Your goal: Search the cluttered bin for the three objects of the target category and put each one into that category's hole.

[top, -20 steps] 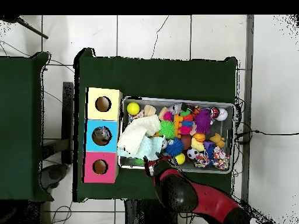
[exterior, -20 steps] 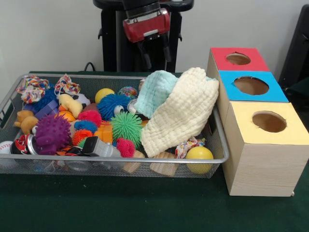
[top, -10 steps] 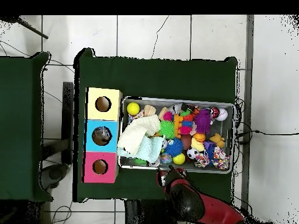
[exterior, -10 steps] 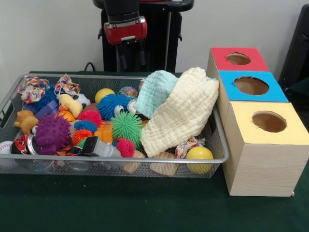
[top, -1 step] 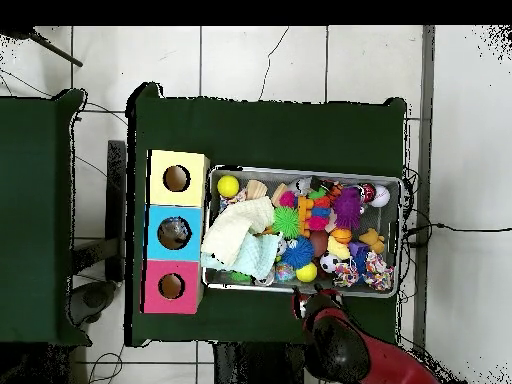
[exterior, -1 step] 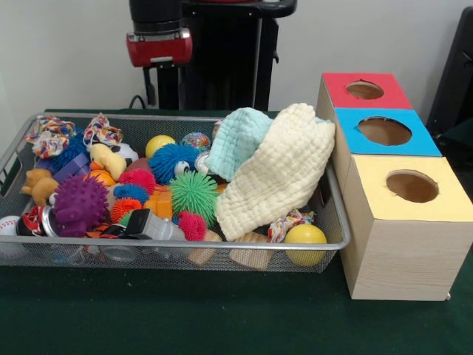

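The step in hand looks like searching: the bin (exterior, -1 step: 336, 222) is crowded and nothing in the views says which category is wanted. From the left it holds rope knots (exterior, -1 step: 49, 134), a purple spiky ball (exterior, -1 step: 79, 203), a blue spiky ball (exterior, -1 step: 173, 160) and a green one (exterior, -1 step: 194, 192), then two cloths (exterior, -1 step: 277, 174) draped over the right end beside a yellow ball (exterior, -1 step: 305, 235). Lifting the cloths aside first would likely reveal more. The boxes (exterior, -1 step: 405, 222) with red, blue and yellow holes stand just right of the bin on the counter (exterior, -1 step: 222, 318). The gripper (exterior, -1 step: 158, 81) hangs behind the bin's left half, touching nothing; its fingers are spread.
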